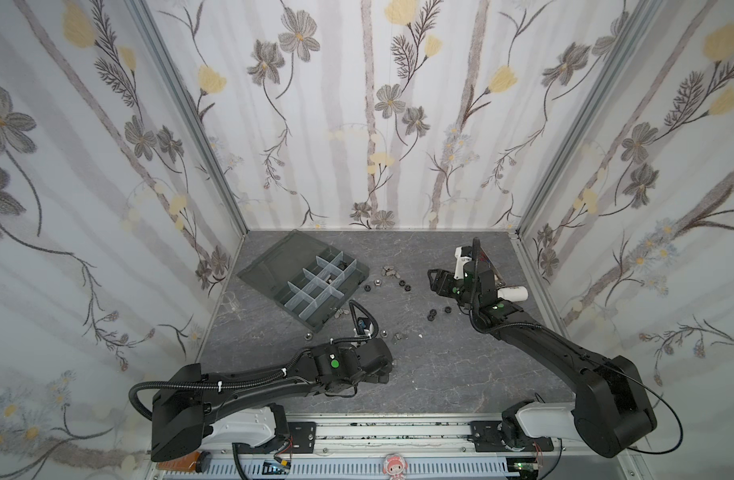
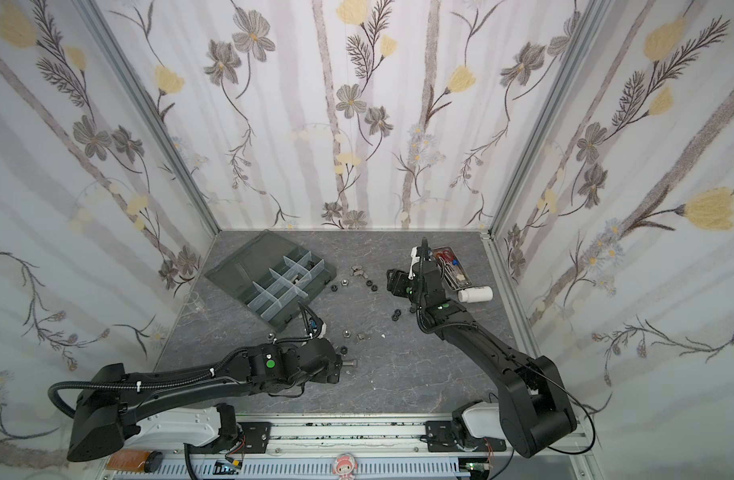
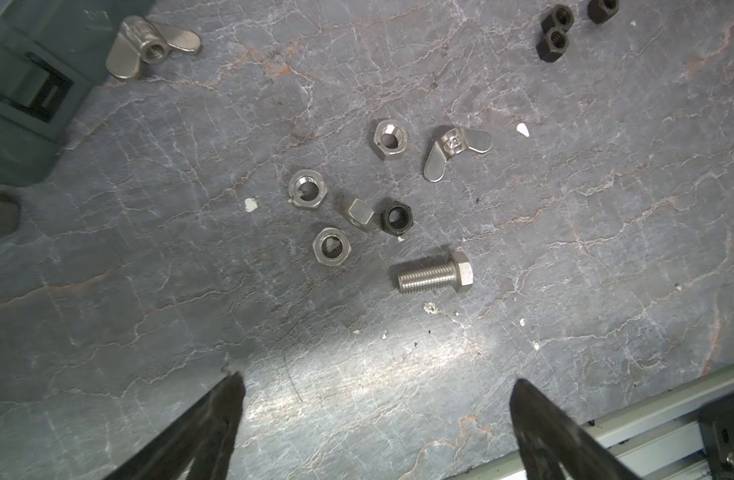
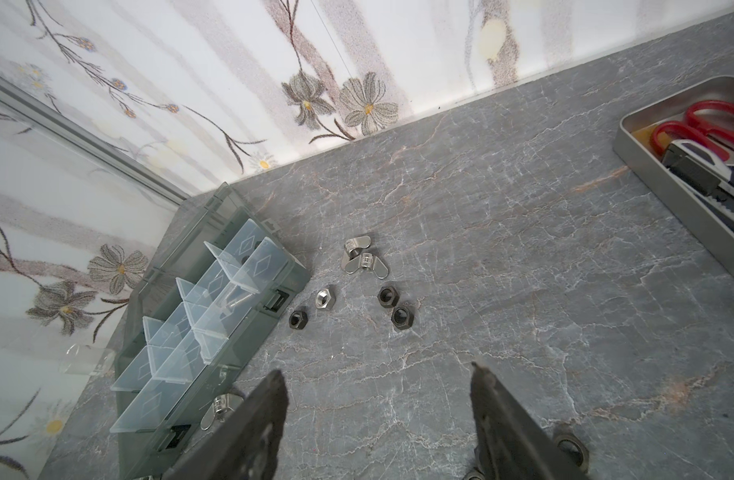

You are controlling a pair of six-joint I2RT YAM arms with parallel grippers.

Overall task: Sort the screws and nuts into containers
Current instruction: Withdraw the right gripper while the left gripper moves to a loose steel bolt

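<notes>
In both top views the organizer box point(image 1: 269, 266) lies open at the upper left of the grey table point(image 1: 419, 374), its compartments running diagonally. The right wrist view shows a silver screw point(image 4: 237, 300) in one compartment near the front wall. The left gripper point(image 3: 375, 386) hangs low at the table's lower centre, its fingers point(image 3: 228, 399) spread wide with nothing between them. Just beyond the tips lie a silver bolt point(image 3: 436, 274) on its side, a tight cluster of silver hex nuts point(image 3: 331, 246), one black nut point(image 3: 396, 218) and a wing nut point(image 3: 457, 149). The right gripper point(image 4: 378, 370) hovers toward the table's upper right, fingers apart and empty. It faces two wing nuts point(image 4: 359, 259) touching each other and loose black nuts point(image 4: 386, 295) near the box. A metal tray point(image 4: 631, 141) holding red scissors point(image 4: 706, 120) sits at the upper right edge.
</notes>
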